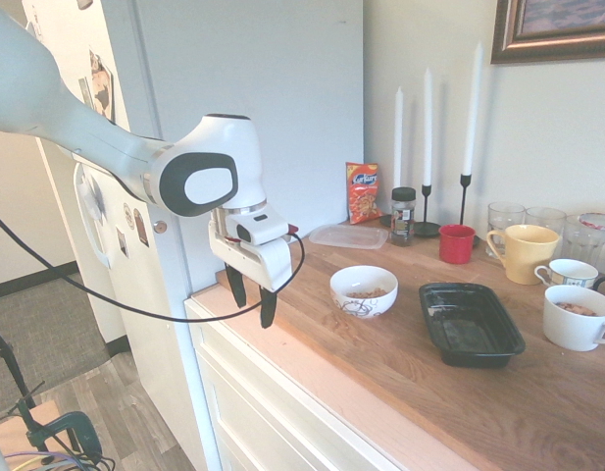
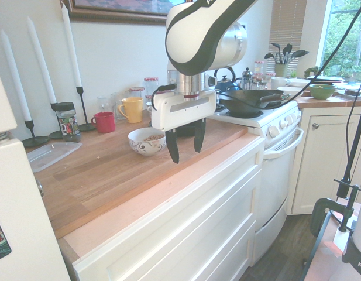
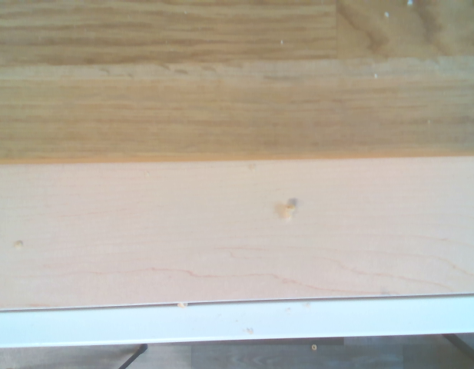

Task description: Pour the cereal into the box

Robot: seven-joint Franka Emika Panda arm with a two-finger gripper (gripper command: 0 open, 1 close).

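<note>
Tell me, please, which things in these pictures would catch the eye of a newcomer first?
Probably the white robot arm, reaching in over the counter's front edge with its gripper open and pointing down. Next, the three tall white candles standing in dark holders against the wall. On the wooden counter, the glossy black box stands out beside the white bowl with the cereal inside.

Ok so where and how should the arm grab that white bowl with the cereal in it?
Best bet is the rim of the bowl, on the side facing the gripper. Come from above, one finger inside, one outside. The bowl sits upright with a thin, open rim, and the cereal lies low, so the inner finger should mostly clear it.
</note>
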